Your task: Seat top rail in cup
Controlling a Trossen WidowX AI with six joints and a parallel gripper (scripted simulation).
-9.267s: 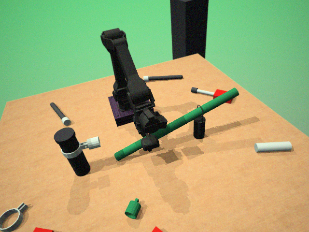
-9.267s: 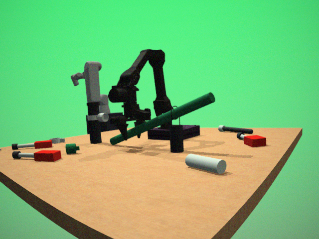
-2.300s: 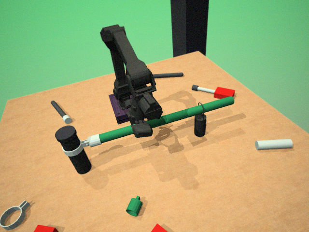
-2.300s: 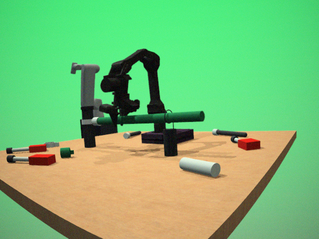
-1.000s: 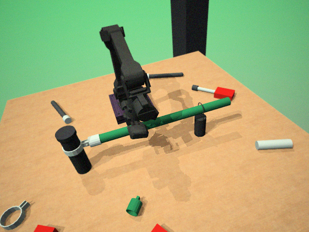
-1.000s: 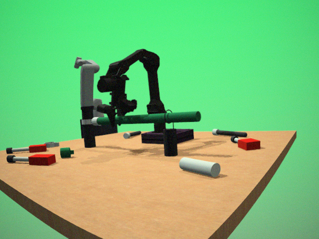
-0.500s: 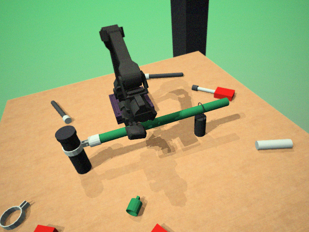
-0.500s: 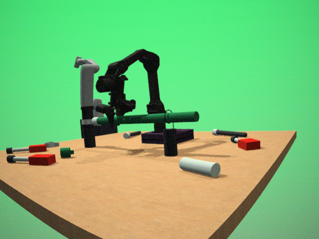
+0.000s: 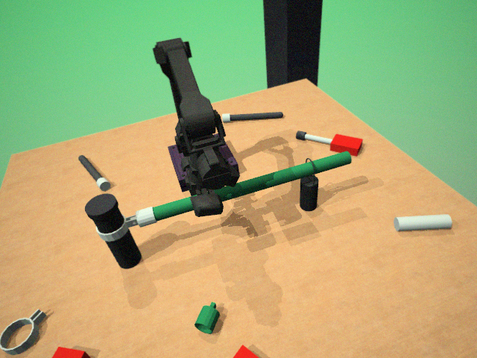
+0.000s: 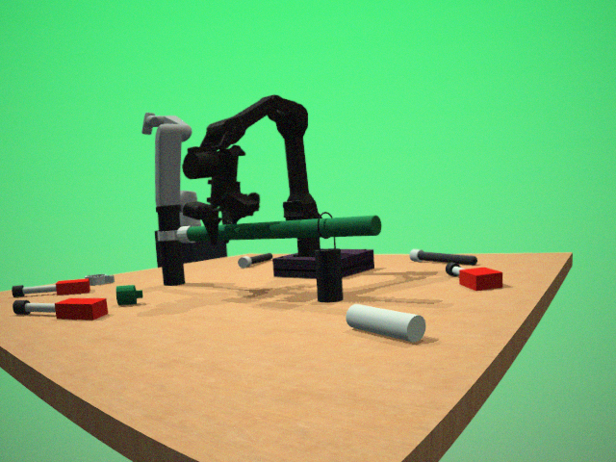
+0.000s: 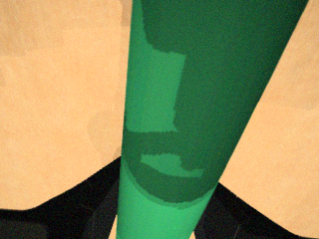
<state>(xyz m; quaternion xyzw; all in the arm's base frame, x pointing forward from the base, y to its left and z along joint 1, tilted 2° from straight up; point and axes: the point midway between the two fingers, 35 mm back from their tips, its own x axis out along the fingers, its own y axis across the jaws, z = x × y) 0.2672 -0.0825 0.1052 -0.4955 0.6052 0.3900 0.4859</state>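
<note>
The green rail (image 9: 285, 177) (image 10: 278, 229) (image 11: 199, 100) passes through the wire loop (image 10: 325, 214) of the loop cap on the small black post (image 9: 308, 198) (image 10: 329, 278). Its left end meets the mouth of the white rail-end cup (image 9: 145, 216) (image 10: 183, 234); the depth inside is hidden. The cup hangs on the grey brace band (image 9: 111, 233) (image 10: 166, 235) around the big black post (image 9: 125, 252) (image 10: 172, 266). The band sits on the post's upper part, a little below the post cap (image 9: 101, 204). My gripper (image 9: 208, 195) (image 10: 218, 232) (image 11: 158, 166) is shut on the rail, near the cup end.
A green cup (image 9: 207, 318) (image 10: 126, 295) and a loose band (image 9: 17, 335) lie in front. A white cylinder (image 9: 422, 222) (image 10: 383, 321) lies right. Red-handled tools (image 9: 346, 144) (image 10: 81, 308) and dark rods (image 9: 256, 116) (image 9: 91, 168) lie around. A grey arm (image 10: 167, 164) stands behind the big post.
</note>
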